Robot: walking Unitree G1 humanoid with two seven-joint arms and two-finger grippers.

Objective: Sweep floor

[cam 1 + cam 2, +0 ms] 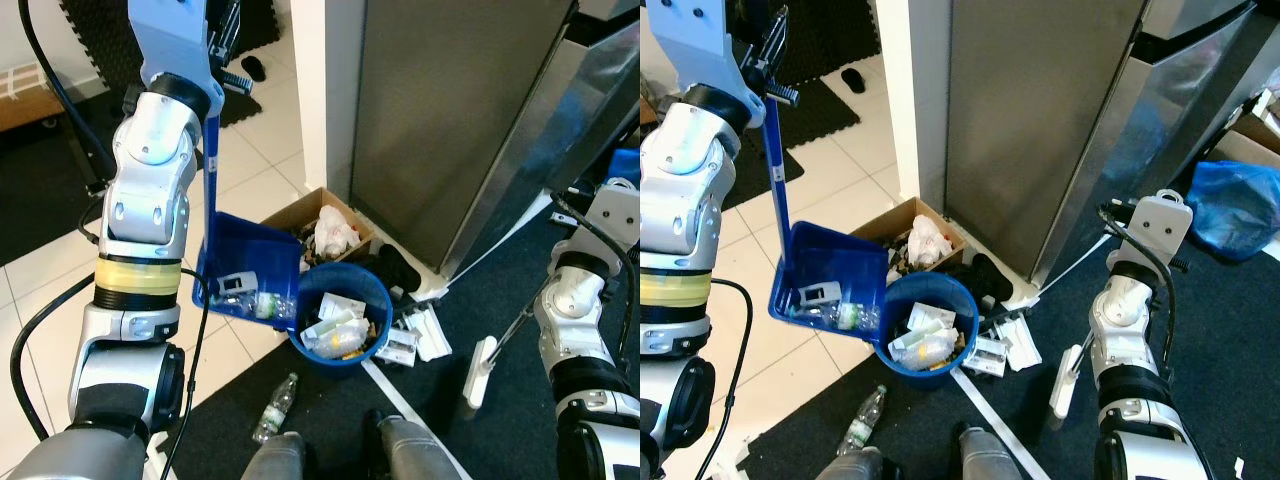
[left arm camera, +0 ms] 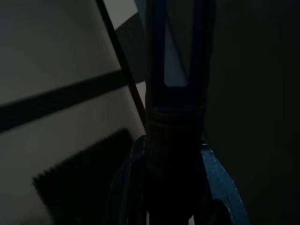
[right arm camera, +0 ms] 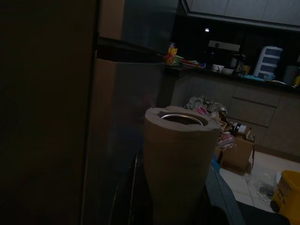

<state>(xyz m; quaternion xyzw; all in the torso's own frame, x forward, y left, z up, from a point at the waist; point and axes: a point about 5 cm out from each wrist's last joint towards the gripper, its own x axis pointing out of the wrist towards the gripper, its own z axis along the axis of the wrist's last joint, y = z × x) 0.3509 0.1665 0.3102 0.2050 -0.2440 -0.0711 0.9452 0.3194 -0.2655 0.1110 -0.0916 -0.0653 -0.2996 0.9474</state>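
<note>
My left gripper (image 1: 770, 80) is shut on the long handle of a blue dustpan (image 1: 245, 265), held high at the left. The pan hangs tilted with its lip against the rim of a blue bin (image 1: 378, 290). Wrappers and a small bottle lie in the pan, and the bin holds cartons and packaging. My right gripper (image 3: 178, 197) is shut on the pale top end of a broom handle (image 1: 1070, 270). The handle slants down and left towards a white flat piece right of the bin.
A plastic bottle (image 1: 275, 405) lies on the dark mat near my feet. White packs (image 1: 415, 335) lie right of the bin and a white flat piece (image 1: 480, 370) further right. An open cardboard box (image 1: 290, 212) and a steel fridge (image 1: 450, 120) stand behind. A blue bag (image 1: 1235, 195) sits at the far right.
</note>
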